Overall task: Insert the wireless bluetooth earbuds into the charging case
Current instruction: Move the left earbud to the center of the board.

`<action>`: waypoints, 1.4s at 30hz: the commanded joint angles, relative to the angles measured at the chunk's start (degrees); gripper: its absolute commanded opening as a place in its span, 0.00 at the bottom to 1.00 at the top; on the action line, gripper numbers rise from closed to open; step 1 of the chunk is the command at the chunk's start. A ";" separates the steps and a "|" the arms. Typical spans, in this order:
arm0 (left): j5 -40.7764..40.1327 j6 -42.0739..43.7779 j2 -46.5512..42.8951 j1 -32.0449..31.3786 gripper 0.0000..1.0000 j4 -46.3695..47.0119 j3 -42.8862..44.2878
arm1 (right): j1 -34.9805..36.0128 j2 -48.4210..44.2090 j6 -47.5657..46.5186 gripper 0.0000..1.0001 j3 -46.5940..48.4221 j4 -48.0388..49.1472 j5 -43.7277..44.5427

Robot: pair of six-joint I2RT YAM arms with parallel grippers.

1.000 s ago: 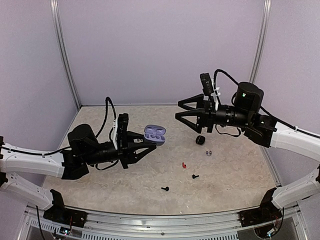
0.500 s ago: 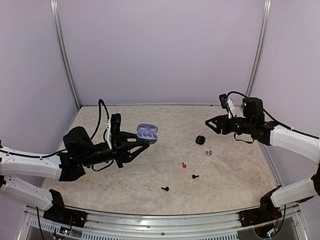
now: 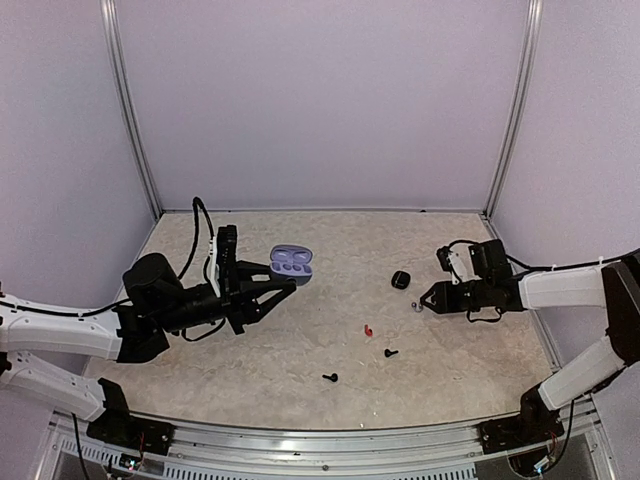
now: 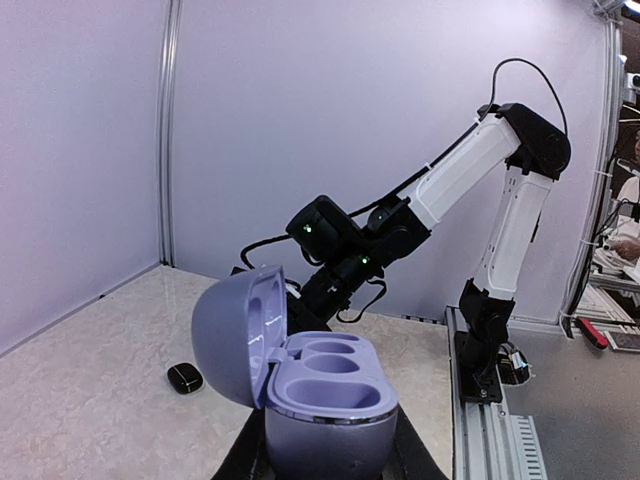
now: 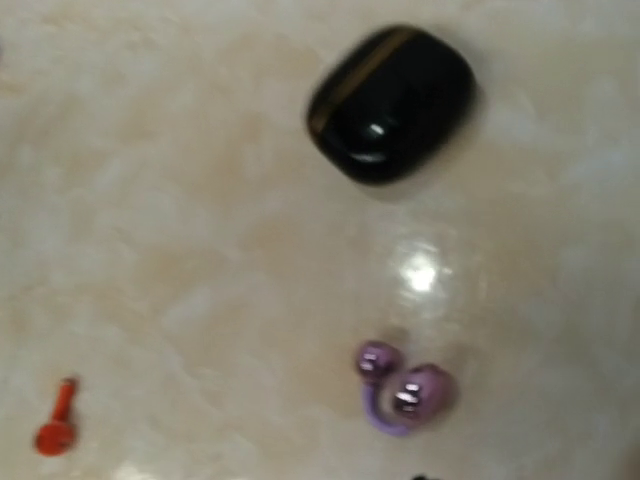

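My left gripper (image 3: pixel 285 281) is shut on the lilac charging case (image 3: pixel 291 265), held above the table with its lid open. In the left wrist view the case (image 4: pixel 325 395) shows empty wells, and dark fingers (image 4: pixel 248 462) flank its base. On the table lie a purple clip earbud, a red earbud (image 3: pixel 368 329) and two black earbuds (image 3: pixel 390 352) (image 3: pixel 330 378). My right gripper (image 3: pixel 428 299) hovers low just right of the purple earbud. The right wrist view shows that earbud (image 5: pixel 400 395) and the red earbud (image 5: pixel 55 422), but not the fingers.
A small closed black case (image 3: pixel 400 280) (image 5: pixel 392 103) lies on the table just beyond the purple earbud. Purple walls close in the back and both sides. A metal rail (image 3: pixel 330 445) runs along the near edge.
My right arm has swung right and dropped from high over the table to just above it beside the purple earbud. The left arm has drawn slightly left with the case.
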 commanded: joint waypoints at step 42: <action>0.59 0.19 3.24 1.27 0.00 3.14 0.49 | 2.87 15.79 -6.35 0.43 6.32 3.80 7.38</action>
